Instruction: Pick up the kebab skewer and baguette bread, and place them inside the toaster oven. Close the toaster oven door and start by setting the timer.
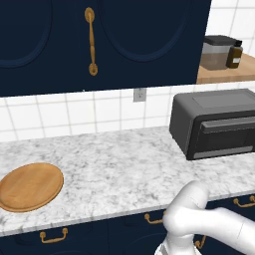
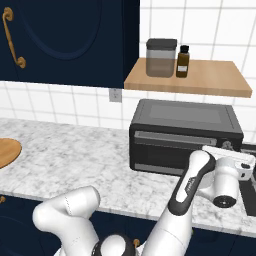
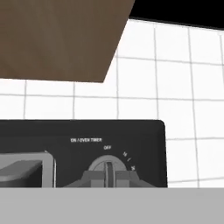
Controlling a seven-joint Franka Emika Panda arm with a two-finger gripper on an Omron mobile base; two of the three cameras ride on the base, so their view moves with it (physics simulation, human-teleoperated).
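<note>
Tiled wall behind; tool [image 3: 109, 178] seemingly pinches toaster oven [image 3: 83, 153] timer knob [image 3: 108, 168]

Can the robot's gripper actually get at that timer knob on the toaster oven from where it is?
Probably yes: the gripper, shut, sits right at the timer knob on the toaster oven, with nothing between them.

Toaster oven [image 1: 214, 124]: right end cut off at 3 o'clock in left base view. In right base view the arm's hand [image 2: 225, 172] covers its right front end. Wooden plate [image 2: 7, 150] clipped at 9 o'clock. Hand view: timer knob [image 3: 108, 171] cut at 6 o'clock by the grey band; OFF and OVEN TIMER labels small but readable, finer dial marks too small to read.
</note>
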